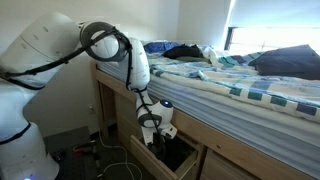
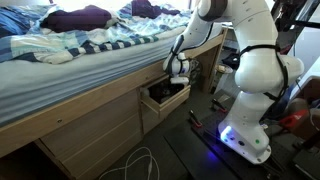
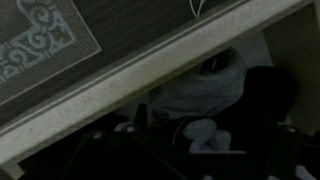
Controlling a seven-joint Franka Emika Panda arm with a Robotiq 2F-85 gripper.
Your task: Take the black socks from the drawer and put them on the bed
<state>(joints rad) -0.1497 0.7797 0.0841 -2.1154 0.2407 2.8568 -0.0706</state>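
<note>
The drawer [image 1: 150,160] is pulled open under the bed [image 1: 250,85]; both show in both exterior views, the drawer [image 2: 160,106] below the bed [image 2: 80,55]. My gripper [image 1: 158,130] reaches into the drawer's opening [image 2: 179,78], fingers pointing down. In the wrist view the pale drawer front [image 3: 130,80] crosses the frame, with a dark interior behind it. A grey-white garment [image 3: 200,90] lies inside. A rounded black shape [image 3: 268,92] beside it may be the black socks; I cannot tell. My gripper [image 3: 200,168] looks open and empty.
Dark pillows [image 1: 285,60] and a dark garment heap [image 1: 185,50] lie on the bedding. The bed's wooden side panel [image 2: 90,125] runs beside the drawer. Cables [image 2: 140,160] lie on the floor. A patterned rug [image 3: 40,40] lies in front of the drawer.
</note>
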